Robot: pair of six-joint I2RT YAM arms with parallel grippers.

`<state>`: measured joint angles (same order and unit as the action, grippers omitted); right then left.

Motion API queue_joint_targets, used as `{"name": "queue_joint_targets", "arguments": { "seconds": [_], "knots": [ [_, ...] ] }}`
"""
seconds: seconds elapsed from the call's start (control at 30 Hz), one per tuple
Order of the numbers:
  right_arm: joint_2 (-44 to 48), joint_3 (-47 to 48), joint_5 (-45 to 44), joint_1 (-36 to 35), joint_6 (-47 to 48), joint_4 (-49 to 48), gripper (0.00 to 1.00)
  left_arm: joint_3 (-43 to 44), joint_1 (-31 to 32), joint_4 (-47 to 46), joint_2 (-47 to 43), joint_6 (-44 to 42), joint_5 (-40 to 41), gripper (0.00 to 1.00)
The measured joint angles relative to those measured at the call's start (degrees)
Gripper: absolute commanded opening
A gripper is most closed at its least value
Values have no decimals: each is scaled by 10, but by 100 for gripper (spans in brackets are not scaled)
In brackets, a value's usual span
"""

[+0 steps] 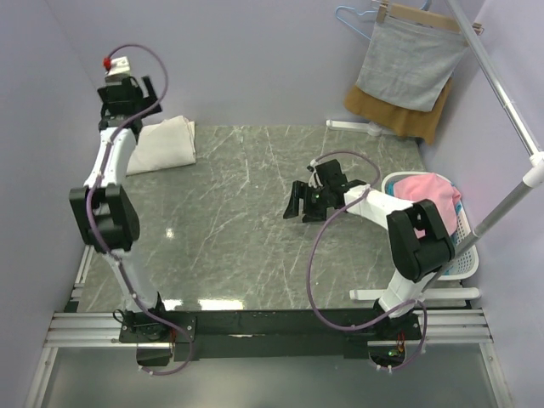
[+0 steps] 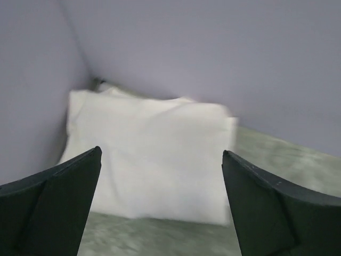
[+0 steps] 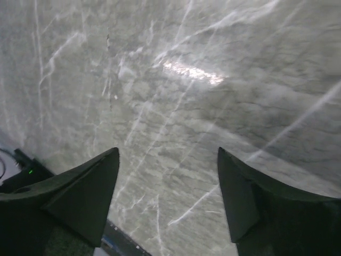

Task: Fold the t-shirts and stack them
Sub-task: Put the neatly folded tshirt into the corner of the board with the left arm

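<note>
Starting at the left of the top view, the left arm reaches toward 10 o'clock. Its tool (image 2: 161,153) hangs raised with both fingers (image 2: 64,197) spread wide and nothing between them. Just beyond it, the t-shirts (image 1: 161,144) lie as a folded white bundle in the 10 o'clock corner of the grey marbled surface (image 1: 246,178), close to the left and back walls. We cannot tell how many layers the bundle holds, and only plain white cloth shows. The left wrist view is slightly blurred, but the bundle sits squarely ahead of the tool, apart from both fingers.

Moving right, the right tool (image 3: 168,152) hovers over bare surface a little toward 3 o'clock of centre. It is spread as well and grips nothing. At 4 o'clock a white basket (image 1: 466,246) stands at the surface's edge with a pink cloth (image 1: 425,191) heaped in it. At 1 o'clock a grey cloth (image 1: 408,68) hangs from a hanger (image 1: 416,14), overlapping a mustard-brown cloth (image 1: 399,117) behind it.
</note>
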<state>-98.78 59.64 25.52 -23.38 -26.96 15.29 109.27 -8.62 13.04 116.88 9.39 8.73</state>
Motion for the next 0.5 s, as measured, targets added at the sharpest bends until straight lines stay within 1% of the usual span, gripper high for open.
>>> {"name": "queue_joint_targets", "arguments": {
  "seconds": [0.03, 0.07, 0.1, 0.17, 0.27, 0.33, 0.47, 0.5],
  "knots": [
    [7, -2, -13, 0, 1, 2, 98, -30, 23, -8, -44, 5, 2, 99],
    [16, -3, -28, 0, 3, 3, 100, -60, 43, -20, -83, 10, 3, 100],
    [28, -6, -43, 0, 5, 3, 100, -97, 70, -28, -133, 17, 2, 100],
    [53, -11, -74, 0, 11, 5, 100, -152, 117, -38, -202, 30, 0, 99],
    [108, -19, -129, 0, 13, 7, 100, -266, 182, -63, -310, 59, -8, 99],
    [139, -24, -160, 0, 15, 5, 100, -345, 207, -75, -366, 81, -11, 99],
    [208, -51, -226, 0, 17, -1, 100, -533, 247, -115, -483, 137, -7, 99],
    [223, -61, -241, 0, 18, -3, 100, -566, 255, -116, -505, 147, -5, 99]
  ]
}}
